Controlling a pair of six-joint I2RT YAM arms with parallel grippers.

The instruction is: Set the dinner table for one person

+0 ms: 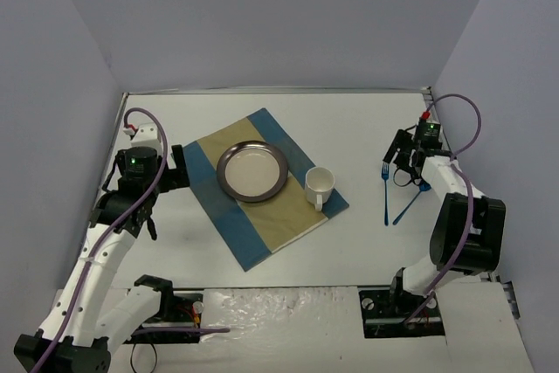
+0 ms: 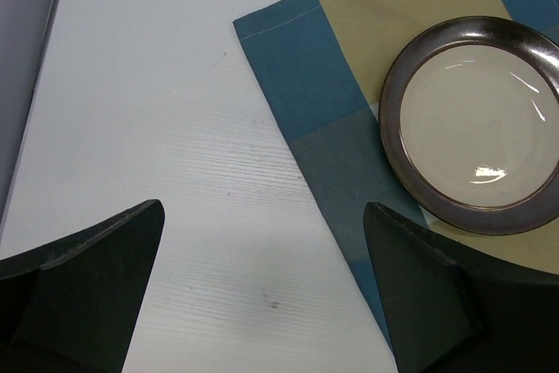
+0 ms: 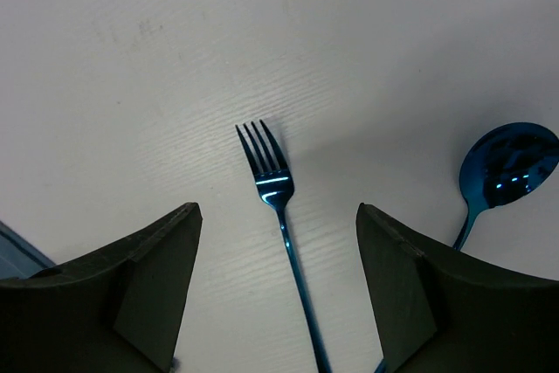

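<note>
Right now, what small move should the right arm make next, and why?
Probably lower straight down and close on the fork: it lies flat on the table between the open jaws, not yet gripped, away from the plate.

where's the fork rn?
In the top view the fork lies flat on the dinner table, right side, beside the spoon and right of the mug; the open right gripper hovers over it.

No words or numbers are showing up anywhere here. Nothing is carrying a label, a brand or a sign.
</note>
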